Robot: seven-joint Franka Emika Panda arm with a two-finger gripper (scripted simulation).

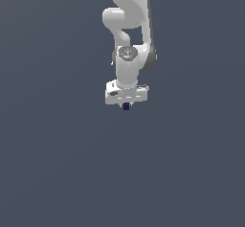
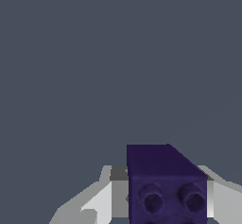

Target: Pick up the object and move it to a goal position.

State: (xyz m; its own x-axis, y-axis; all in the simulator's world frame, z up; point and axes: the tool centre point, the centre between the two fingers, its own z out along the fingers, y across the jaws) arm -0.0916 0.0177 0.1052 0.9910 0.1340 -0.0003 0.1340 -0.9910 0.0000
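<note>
The object is a tiny dark purple block that peeks out just under the white hand of the arm in the exterior view. My gripper is shut on it. The wrist view shows the object large and close, a dark purple block with two round hollows in its near face, wedged between my white fingers. The fingers press against both of its sides. No goal marker shows in either view.
The white arm reaches down from the top of the exterior view. Behind it lies only a plain grey-blue surface, with no edges or other objects in sight.
</note>
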